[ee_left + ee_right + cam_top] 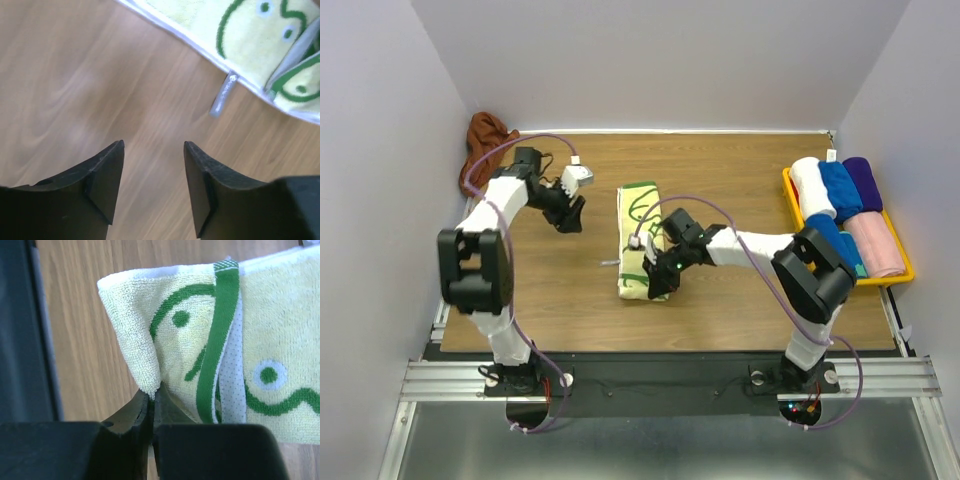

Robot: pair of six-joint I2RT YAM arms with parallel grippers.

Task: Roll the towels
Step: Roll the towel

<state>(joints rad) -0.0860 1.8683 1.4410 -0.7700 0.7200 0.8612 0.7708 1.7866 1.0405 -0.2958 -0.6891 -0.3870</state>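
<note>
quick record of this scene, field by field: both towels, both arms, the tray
cream towel: mid-table, partly folded, near end pinched
brown towel: bunched at far left corner, untouched
left end effector: open, over bare table beside the cream towel
right end effector: shut on the cream towel's edge
tray: right side, holds rolled towels

Table [740,180], cream towel [638,215], brown towel [485,135], tray [886,281]
</note>
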